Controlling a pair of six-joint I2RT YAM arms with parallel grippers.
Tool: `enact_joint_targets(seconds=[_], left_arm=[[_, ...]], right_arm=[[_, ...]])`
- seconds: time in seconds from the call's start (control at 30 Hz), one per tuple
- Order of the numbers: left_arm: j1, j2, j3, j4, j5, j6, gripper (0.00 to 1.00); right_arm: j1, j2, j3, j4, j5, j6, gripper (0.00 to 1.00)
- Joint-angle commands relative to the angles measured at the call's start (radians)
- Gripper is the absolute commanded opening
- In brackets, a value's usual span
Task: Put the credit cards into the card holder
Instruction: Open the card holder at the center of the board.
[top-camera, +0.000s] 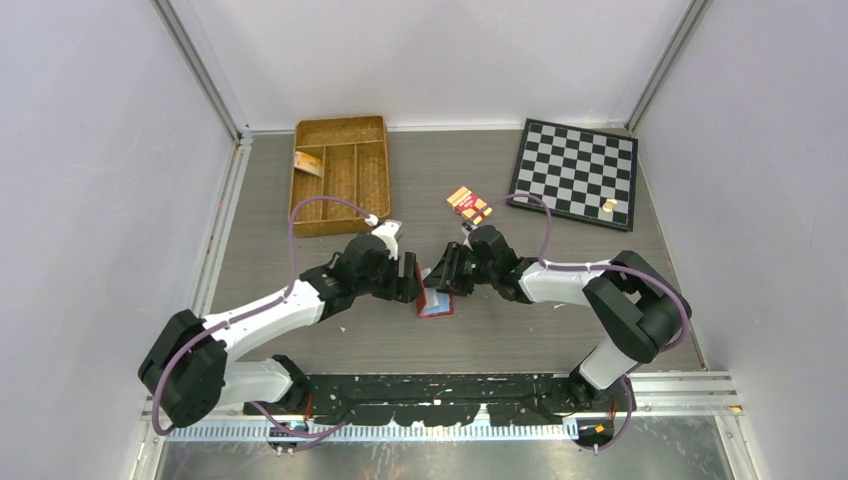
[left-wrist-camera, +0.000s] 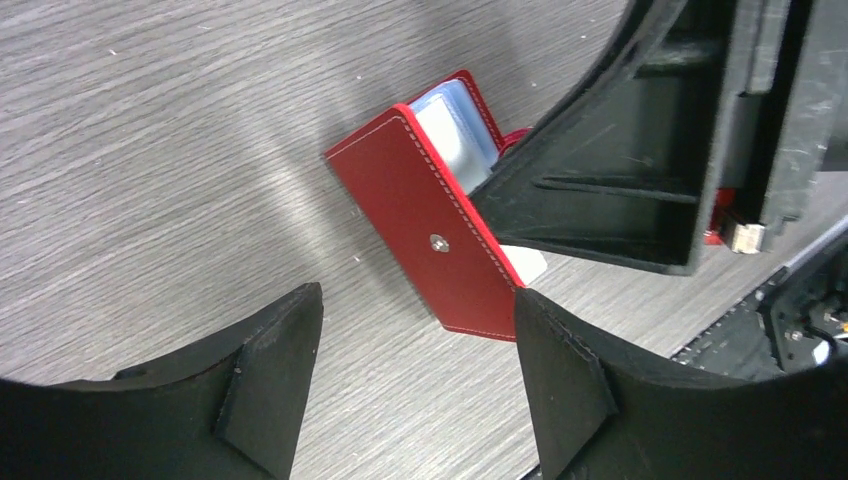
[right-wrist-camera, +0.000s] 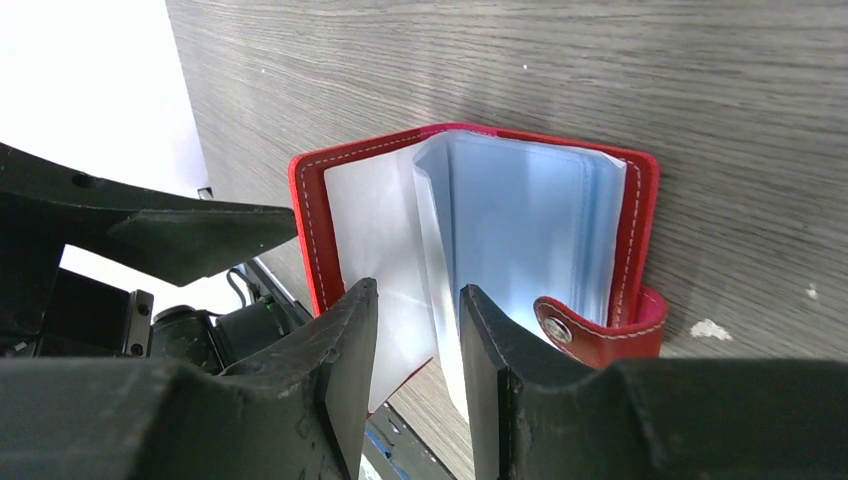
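The dark-red card holder (top-camera: 437, 303) stands open on the table between my two grippers, its clear bluish sleeves (right-wrist-camera: 520, 210) fanned out. Its red cover with the snap stud (left-wrist-camera: 420, 210) faces my left gripper (left-wrist-camera: 415, 375), which is open and empty, the cover's corner just beyond its right fingertip. My right gripper (right-wrist-camera: 418, 350) is open too, and a clear sleeve leaf runs through the gap between its fingers. Seen from above, the left gripper (top-camera: 410, 285) and right gripper (top-camera: 447, 278) nearly meet over the holder. A tan credit card (top-camera: 307, 163) lies in the wicker tray.
The brown wicker divided tray (top-camera: 375, 130) stands at the back left. An orange-and-red banded pack (top-camera: 468, 203) lies behind the grippers. A chessboard (top-camera: 575, 170) at the back right carries a small yellow piece (top-camera: 609, 206). Walls close in on three sides.
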Motion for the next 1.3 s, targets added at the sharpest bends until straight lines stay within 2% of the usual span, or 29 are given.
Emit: enact_joint_targets(seconds=[0.0,0.43,0.73,0.93,1.27], left_arm=[[0.026,-0.053,-0.023,0.073,0.093,-0.015,0.73],[0.148,-0.105,-0.121,0.164,0.227,-0.122,0.77],[0.197,-0.189,-0.210,0.181,0.261,-0.177,0.82],[0.204,-0.213,-0.258,0.192,0.253,-0.214,0.82],[0.205,-0.135,-0.317,0.270,0.236,-0.278,0.55]], right_arm=[[0.003,0.026,0.033,0.102,-0.030,0.036,0.41],[0.062,0.073,0.104,0.141,-0.029,0.075,0.32],[0.118,0.143,0.162,0.100,0.000,0.062,0.31],[0.140,0.180,0.185,0.085,0.030,0.067,0.31],[0.141,0.186,0.184,0.073,0.074,0.065,0.34]])
